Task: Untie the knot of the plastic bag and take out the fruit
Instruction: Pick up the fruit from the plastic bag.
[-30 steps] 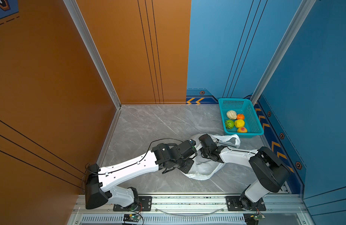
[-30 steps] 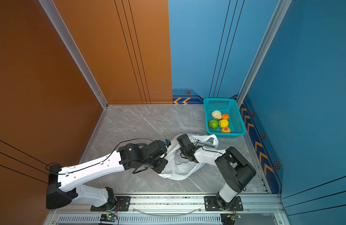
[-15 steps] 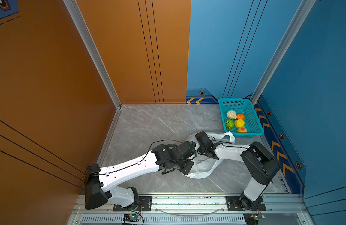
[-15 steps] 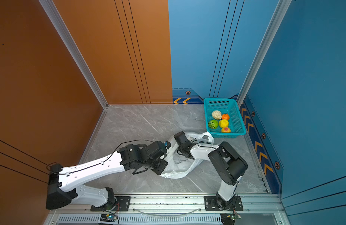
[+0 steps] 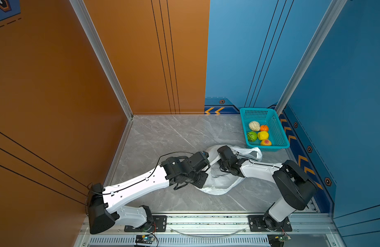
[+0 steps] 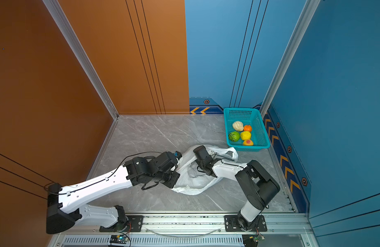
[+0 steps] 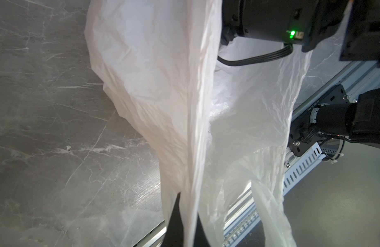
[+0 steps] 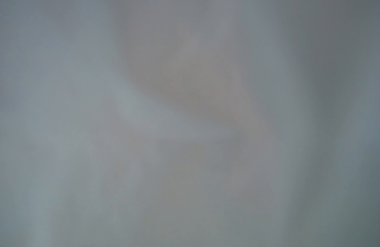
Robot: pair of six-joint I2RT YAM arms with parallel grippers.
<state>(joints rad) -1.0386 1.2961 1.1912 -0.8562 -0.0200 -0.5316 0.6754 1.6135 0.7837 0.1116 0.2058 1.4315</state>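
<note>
The white plastic bag (image 5: 221, 184) lies crumpled on the grey table between my two arms, in both top views (image 6: 191, 181). In the left wrist view my left gripper (image 7: 188, 213) is shut on a fold of the bag (image 7: 163, 85), which hangs stretched from its black fingers. My right arm's wrist (image 5: 226, 155) reaches down into the bag's open mouth. Its gripper is hidden by the plastic, and the right wrist view is only grey blur. No knot shows. Several fruit lie in the teal basket (image 5: 257, 110): cream (image 5: 254, 125), orange (image 5: 264, 128), green (image 5: 252, 136), yellow (image 5: 262, 135), peach (image 5: 265, 142).
The basket stands at the back right, against the blue wall. Orange and blue walls close in the table on three sides. A metal rail (image 5: 206, 220) with both arm bases runs along the front edge. One bag handle loop (image 5: 256, 153) lies just before the basket.
My right arm pushed left, deeper into the bag, then eased back a little, and the bag's handle loop shifted with it. The left arm has moved a little left with the bag.
</note>
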